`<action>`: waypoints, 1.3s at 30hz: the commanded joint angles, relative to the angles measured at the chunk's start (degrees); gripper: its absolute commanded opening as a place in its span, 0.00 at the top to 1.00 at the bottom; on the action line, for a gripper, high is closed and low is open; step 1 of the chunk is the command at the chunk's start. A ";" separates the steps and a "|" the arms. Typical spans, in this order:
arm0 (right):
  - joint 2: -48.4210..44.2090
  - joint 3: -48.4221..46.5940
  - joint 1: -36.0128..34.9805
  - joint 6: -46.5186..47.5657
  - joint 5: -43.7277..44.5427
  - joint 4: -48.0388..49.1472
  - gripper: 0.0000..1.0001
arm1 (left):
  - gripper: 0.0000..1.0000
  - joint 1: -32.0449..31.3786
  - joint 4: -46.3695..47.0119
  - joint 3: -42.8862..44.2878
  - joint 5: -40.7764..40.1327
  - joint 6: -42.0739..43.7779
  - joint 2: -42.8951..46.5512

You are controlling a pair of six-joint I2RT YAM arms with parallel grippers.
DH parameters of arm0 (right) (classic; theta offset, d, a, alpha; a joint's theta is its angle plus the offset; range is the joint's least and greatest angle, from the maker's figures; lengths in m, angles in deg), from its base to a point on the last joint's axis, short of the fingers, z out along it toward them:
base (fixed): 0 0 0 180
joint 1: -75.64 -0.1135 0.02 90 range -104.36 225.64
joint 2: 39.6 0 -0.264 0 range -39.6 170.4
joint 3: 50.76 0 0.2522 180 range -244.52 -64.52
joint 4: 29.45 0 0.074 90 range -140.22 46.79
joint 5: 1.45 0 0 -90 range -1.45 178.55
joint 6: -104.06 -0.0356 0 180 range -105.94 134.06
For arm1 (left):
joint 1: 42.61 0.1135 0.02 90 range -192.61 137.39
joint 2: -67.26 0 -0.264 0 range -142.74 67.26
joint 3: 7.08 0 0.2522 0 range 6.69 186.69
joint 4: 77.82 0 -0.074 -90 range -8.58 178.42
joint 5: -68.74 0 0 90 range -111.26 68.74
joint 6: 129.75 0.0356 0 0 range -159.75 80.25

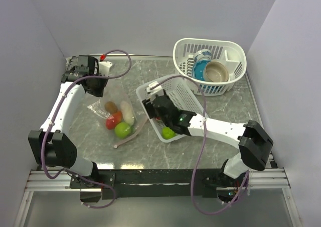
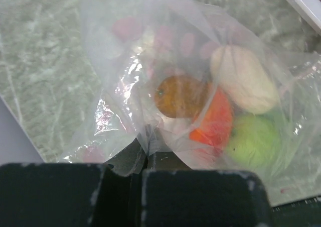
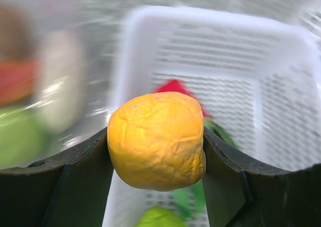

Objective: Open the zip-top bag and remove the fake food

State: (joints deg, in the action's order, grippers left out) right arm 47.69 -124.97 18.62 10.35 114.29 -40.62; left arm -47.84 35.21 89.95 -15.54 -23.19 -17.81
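Observation:
The clear zip-top bag lies left of centre, its pinkish zip strip towards the near side. Inside it are brown, cream, red-orange and green fake foods. My left gripper is shut on a fold of the bag's far end, as the left wrist view shows. My right gripper is shut on a yellow-orange fake fruit and holds it above the near white basket. That basket holds a green fruit and a red-and-green piece.
A second white perforated basket stands at the back right with a tan bowl and a blue cup in it. Pale walls close the table on the left, back and right.

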 commanded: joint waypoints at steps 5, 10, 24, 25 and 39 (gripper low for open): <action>3.33 1.82 7.88 -11.14 14.51 -3.56 1.00 | 0.99 -1.79 -0.32 -4.60 -1.14 -1.18 2.99; 4.48 2.08 8.85 -12.03 13.64 -5.06 0.00 | 0.99 -1.89 3.97 -6.17 -5.53 -0.74 2.90; -7.66 10.96 -8.17 -0.43 19.18 9.09 0.11 | 0.99 -1.80 22.96 -21.30 -20.56 1.11 -8.08; -7.40 11.31 -9.07 -0.77 17.35 9.71 0.20 | 0.99 -1.80 23.67 -21.65 -20.83 0.94 -10.00; 8.42 7.19 -13.74 -3.77 7.14 13.67 0.35 | 0.99 -1.71 28.07 -23.23 -23.29 1.20 -15.38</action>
State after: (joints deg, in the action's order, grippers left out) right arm 53.44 -114.08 6.06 6.46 124.32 -30.99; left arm -49.55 60.56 67.37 -37.75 -22.47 -32.76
